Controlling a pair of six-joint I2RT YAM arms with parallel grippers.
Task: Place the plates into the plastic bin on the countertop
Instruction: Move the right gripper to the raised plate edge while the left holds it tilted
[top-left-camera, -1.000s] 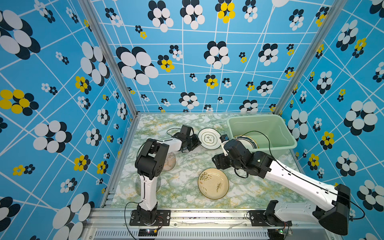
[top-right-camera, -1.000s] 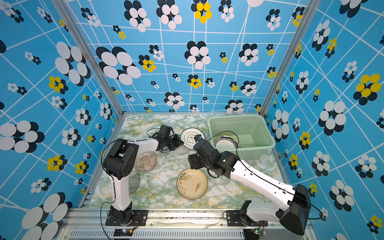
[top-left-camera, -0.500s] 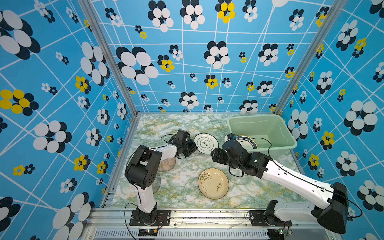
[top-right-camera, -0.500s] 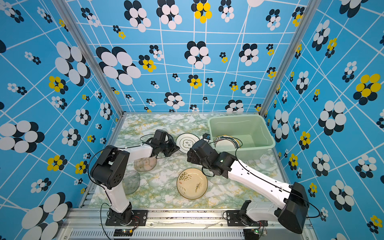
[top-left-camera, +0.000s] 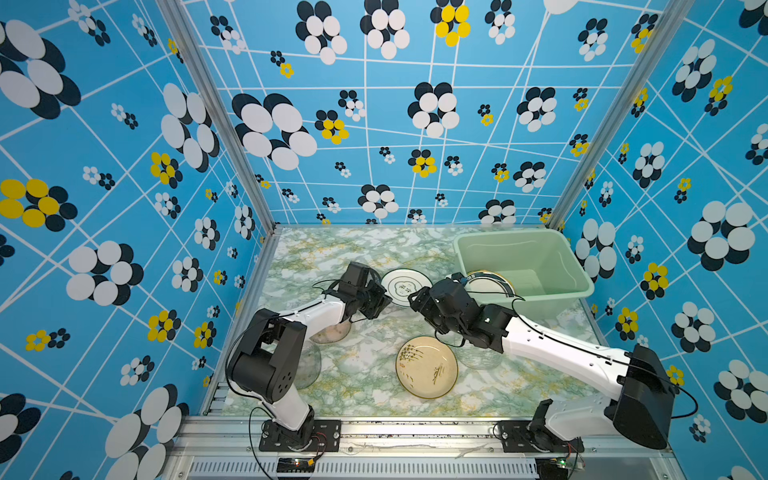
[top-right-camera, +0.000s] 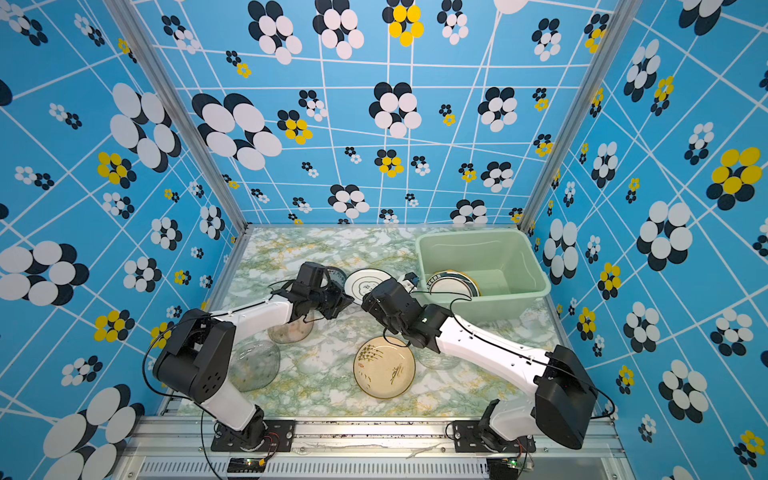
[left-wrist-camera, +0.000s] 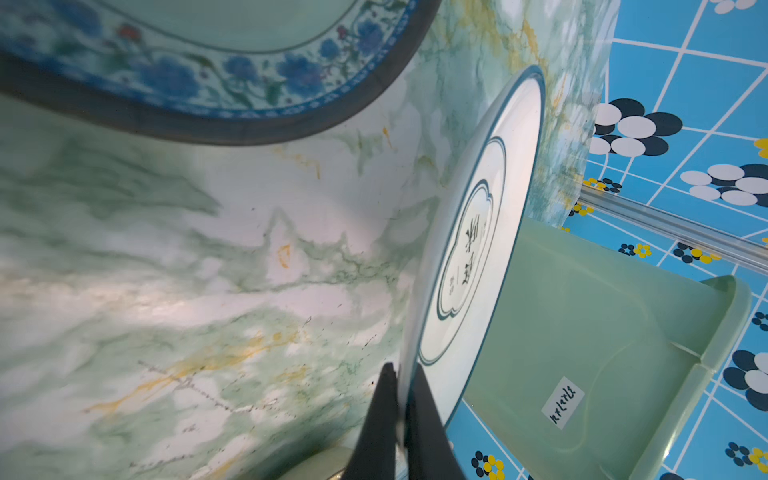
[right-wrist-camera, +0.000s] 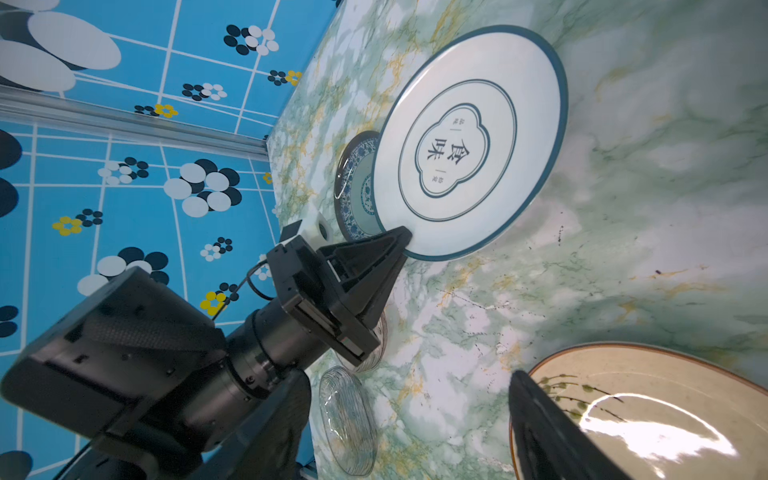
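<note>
The left gripper (left-wrist-camera: 402, 370), clenched on the rim of a white plate (top-left-camera: 405, 286), has pulled it back from the bin and holds it tilted above the countertop (top-left-camera: 365, 374). The right gripper (top-left-camera: 417, 297), spread and empty, has moved in beside it, so a handover looks likely. The bin (top-left-camera: 511, 253) already holds plates (top-left-camera: 488, 284).
</note>
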